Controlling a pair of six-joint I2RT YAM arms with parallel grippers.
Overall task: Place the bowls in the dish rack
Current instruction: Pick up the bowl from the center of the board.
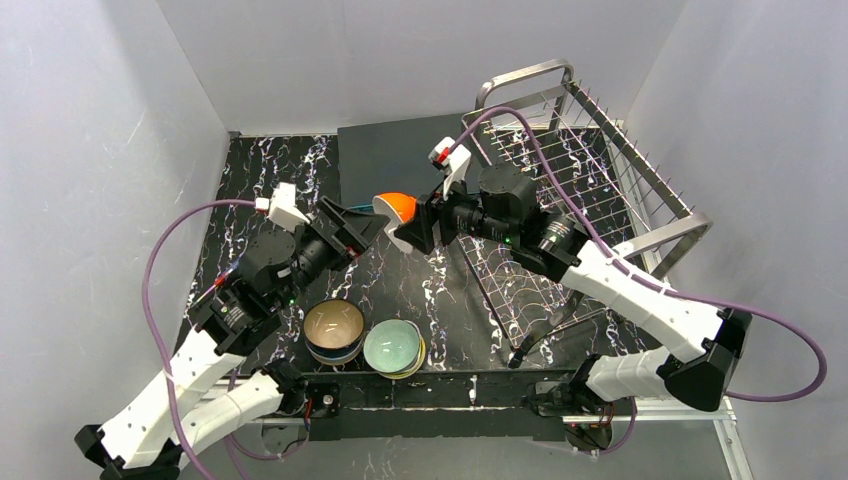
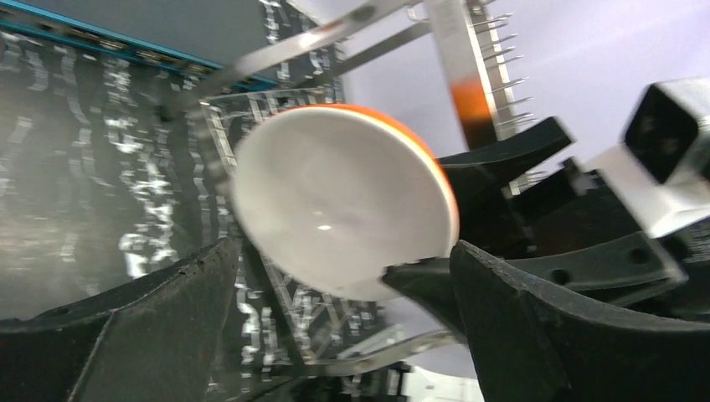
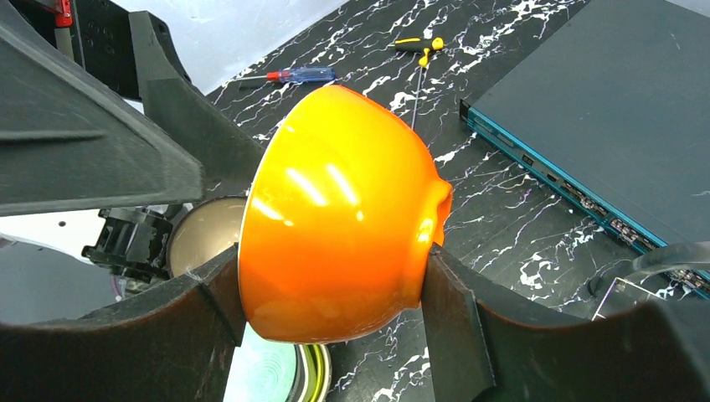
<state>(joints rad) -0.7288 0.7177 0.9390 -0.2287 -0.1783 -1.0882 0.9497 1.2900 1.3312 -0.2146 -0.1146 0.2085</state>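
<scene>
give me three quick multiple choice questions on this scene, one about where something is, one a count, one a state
1. Where is the orange bowl relative to the table?
A) lying on it
B) under it
C) held in the air above it, between the two arms

2. How many stacks of bowls stand at the table's near edge?
A) two
B) none
C) five

3. What is the right hand doing?
A) hanging open, holding nothing
B) clamped on the orange bowl
C) shut on nothing

Answers:
1 C: the top view shows it raised between the arms.
2 A: one stack is topped by a beige bowl, the other by a pale green bowl.
3 B: in the right wrist view its fingers press on opposite sides of the bowl.
</scene>
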